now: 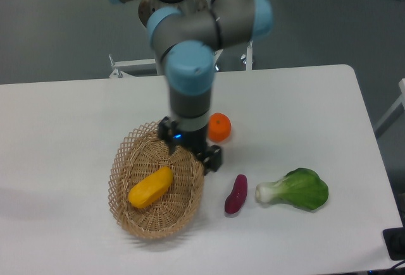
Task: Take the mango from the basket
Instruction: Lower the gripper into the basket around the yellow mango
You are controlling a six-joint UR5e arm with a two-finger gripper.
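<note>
on the left half of the white table (63, 117) sits the oval wicker basket (126, 161), and the mango (150, 187) lies inside it, tilted on a diagonal with its upper end toward the right. above the basket's right rim hangs the gripper (192, 151) — its fingers appear spread apart and hold nothing, though one is partly hidden by the wrist. it is near the mango but not over it. a good grasp likely means shifting left and forward to centre over the fruit, turning the wrist so the fingers close across its narrow width, then descending clear of the lattice rim. further right an orange (219, 127) sits just behind the gripper, then a purple sweet potato (236, 194) and a bok choy (295, 189) — none need touching.
</note>
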